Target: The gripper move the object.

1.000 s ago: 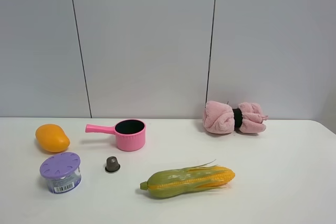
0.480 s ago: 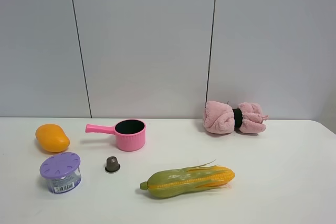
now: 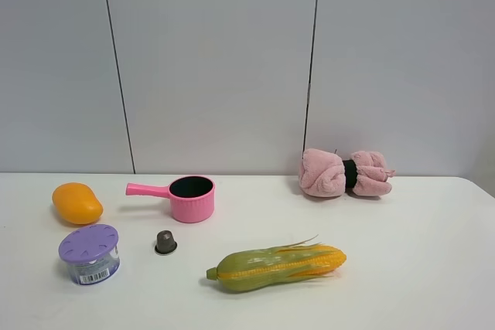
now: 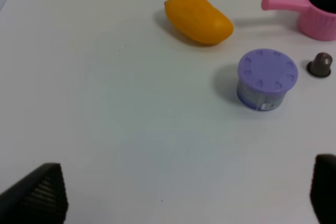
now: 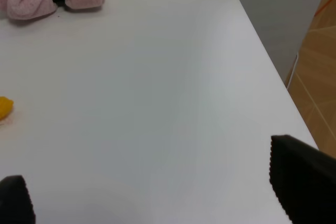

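Note:
The object, a small clear tub with a lilac perforated lid and a barcode label (image 3: 89, 253), stands upright on the white table at the front left. It also shows in the left wrist view (image 4: 268, 78). My left gripper (image 4: 184, 195) is open and empty, its black fingers wide apart, some way short of the tub. My right gripper (image 5: 157, 195) is open and empty over bare table near the right edge. Neither gripper shows in the exterior high view.
An orange mango (image 3: 76, 202) lies behind the tub. A pink pot (image 3: 189, 198) and a tiny grey-brown capsule (image 3: 165, 242) stand to its right. A corn cob (image 3: 276, 266) lies front centre. A pink rolled towel (image 3: 345, 174) lies at the back right. The table's right edge (image 5: 262, 61) drops to the floor.

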`<state>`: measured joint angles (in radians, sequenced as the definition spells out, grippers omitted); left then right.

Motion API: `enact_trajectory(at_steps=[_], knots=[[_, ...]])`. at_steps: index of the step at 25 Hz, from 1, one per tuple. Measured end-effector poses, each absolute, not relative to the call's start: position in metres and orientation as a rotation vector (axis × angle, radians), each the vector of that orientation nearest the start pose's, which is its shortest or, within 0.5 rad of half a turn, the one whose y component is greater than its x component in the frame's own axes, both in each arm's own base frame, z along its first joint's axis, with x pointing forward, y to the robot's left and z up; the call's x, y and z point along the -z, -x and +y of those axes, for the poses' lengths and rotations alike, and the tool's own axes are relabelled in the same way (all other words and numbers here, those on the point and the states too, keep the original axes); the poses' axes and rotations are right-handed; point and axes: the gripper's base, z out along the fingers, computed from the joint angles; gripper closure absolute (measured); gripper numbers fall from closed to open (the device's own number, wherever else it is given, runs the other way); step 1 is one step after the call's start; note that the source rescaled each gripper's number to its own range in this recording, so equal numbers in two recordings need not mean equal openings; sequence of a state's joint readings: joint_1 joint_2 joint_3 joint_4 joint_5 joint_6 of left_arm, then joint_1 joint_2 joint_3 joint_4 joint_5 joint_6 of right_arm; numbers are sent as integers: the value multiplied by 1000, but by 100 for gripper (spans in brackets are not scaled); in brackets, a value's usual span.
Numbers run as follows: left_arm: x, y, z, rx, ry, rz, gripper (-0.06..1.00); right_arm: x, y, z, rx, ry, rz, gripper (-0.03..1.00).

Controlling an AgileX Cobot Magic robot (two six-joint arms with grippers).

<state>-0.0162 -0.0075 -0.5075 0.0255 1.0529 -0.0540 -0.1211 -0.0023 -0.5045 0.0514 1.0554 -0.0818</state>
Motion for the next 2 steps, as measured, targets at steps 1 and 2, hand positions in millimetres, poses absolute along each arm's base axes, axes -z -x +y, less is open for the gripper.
enact_trajectory(at_steps=[1,2], knots=[[-280,7,2,13,38,2021,-6,-279,5,5,66,-37,2031,-3],[-280,7,2,13,38,2021,-6,-279,5,5,66,-37,2031,-3]])
